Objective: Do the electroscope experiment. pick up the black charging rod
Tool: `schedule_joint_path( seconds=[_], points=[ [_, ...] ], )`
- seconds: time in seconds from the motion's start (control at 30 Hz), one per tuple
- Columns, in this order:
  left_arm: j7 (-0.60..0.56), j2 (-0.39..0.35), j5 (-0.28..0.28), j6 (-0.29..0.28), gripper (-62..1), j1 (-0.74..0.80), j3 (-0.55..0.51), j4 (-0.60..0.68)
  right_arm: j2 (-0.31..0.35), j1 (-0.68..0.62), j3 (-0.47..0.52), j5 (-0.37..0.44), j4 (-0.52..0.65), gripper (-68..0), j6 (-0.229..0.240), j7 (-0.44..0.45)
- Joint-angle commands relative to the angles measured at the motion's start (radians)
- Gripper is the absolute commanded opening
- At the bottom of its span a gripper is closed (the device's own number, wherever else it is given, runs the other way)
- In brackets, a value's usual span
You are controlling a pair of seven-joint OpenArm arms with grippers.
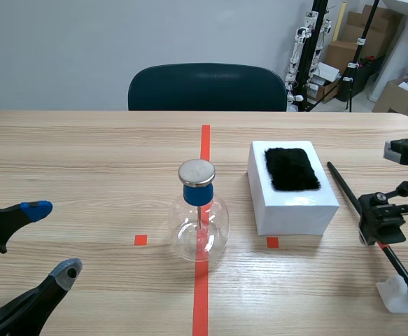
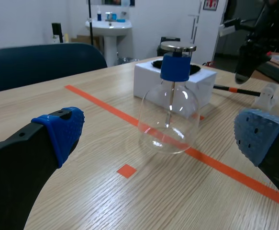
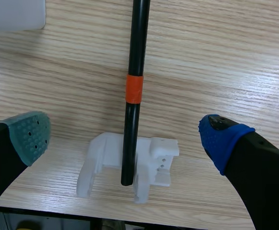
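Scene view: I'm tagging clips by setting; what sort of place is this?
Probably a lab or workshop: a taped wooden table with an electroscope flask, cardboard boxes at the back, and a washbasin.

— What stands beyond the wooden table (image 1: 85, 154)?
— Across from me, a dark teal chair (image 1: 207, 87) is drawn up at the far edge, in front of a plain pale wall (image 1: 120, 35).
— And off to your right?
— Cardboard boxes (image 1: 347, 45) are piled among black stands (image 1: 361, 52) in my right-hand corner. A white pedestal washbasin (image 2: 109, 26) stands against the wall. Soft, even light lies over the pale-grained tabletop in front of me.
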Motion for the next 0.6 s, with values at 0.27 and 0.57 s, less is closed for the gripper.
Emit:
schedule_joint_path(
  seconds=[0.27,0.57],
  points=[
    [-0.026,0.0,-0.01,0.007,1.4,-0.033,0.074,0.008,-0.048,0.089,0.013,-0.053,-0.071,-3.5,0.003,0.003],
    [0.063,0.001,-0.01,0.029,1.4,-0.039,0.08,0.008,-0.073,0.141,0.013,-0.094,-0.163,-3.5,-0.001,0.006]
  ],
)
